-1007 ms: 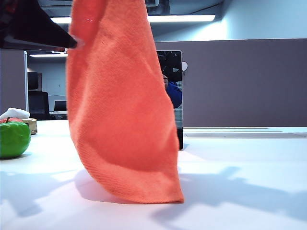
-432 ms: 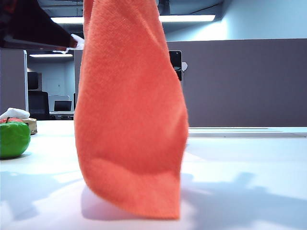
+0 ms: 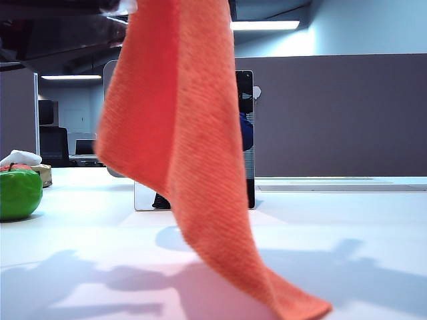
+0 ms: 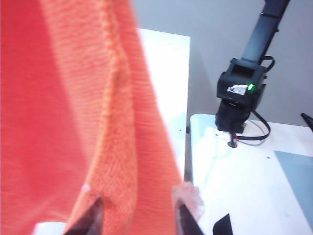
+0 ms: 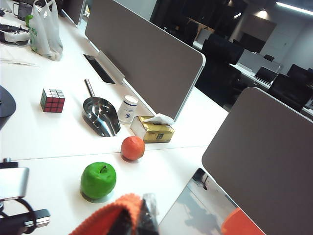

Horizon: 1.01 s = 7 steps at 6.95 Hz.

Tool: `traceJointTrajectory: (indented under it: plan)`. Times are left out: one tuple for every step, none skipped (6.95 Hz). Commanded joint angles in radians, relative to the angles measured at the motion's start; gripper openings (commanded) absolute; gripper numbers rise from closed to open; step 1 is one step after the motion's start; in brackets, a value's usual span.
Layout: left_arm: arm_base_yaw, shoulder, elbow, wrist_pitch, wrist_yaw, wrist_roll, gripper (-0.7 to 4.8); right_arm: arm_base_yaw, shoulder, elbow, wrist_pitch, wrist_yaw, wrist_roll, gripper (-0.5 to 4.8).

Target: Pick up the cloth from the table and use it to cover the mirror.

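The orange cloth [image 3: 180, 133] hangs from above the exterior view in front of the upright mirror [image 3: 143, 197], hiding its middle. The cloth's lower corner trails onto the white table [image 3: 373, 233]. My left gripper [image 4: 138, 205] is part open beside the cloth [image 4: 73, 112], not gripping it. My right gripper [image 5: 139, 215] is shut on the cloth's edge [image 5: 105, 220], just above and beside the mirror pane [image 5: 200, 210]. In the exterior view only the left arm's dark body [image 3: 60, 33] shows, at the upper left.
A green apple [image 3: 19, 193] [image 5: 99, 179] stands left of the mirror. Beyond it are an orange [image 5: 132, 148], a tissue box [image 5: 154, 129], a white cup [image 5: 129, 108], a metal scoop [image 5: 100, 117] and a puzzle cube [image 5: 52, 100]. A grey-brown partition [image 3: 333, 113] stands behind the mirror.
The cloth has lifted and swung: its top shifted right, its tail now trails to the right on the table, and the mirror's left side and bottom have come into sight. The left arm moved at about the same height.
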Motion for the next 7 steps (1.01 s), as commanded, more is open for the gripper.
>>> traceJointTrajectory:
  plan:
    - [-0.001,0.019,0.005,-0.044,0.018,0.005,1.87,0.0,-0.003,0.004,0.061,0.046,-0.003,-0.06]
    - [-0.001,0.09,0.005,-0.037,-0.044,0.112,1.87,0.0,-0.003,0.004,0.087,0.046,-0.003,-0.06]
    - [0.0,0.094,0.005,0.104,-0.407,0.161,2.92,0.003,-0.003,0.004,0.066,0.044,-0.003,-0.06]
    - [0.0,0.094,0.005,0.111,-0.447,0.161,3.04,0.004,-0.003,0.004,0.057,0.04,-0.003,-0.06]
    - [0.0,0.095,0.005,0.156,-0.565,0.161,3.51,0.01,-0.003,0.004,0.013,-0.008,-0.003,-0.06]
    - [0.009,0.1,0.005,0.185,-0.605,0.161,3.51,0.043,-0.004,0.004,-0.044,-0.036,-0.003,-0.06]
    - [0.014,0.102,0.005,0.188,-0.609,0.161,3.51,0.054,-0.004,0.004,-0.064,-0.045,-0.003,-0.06]
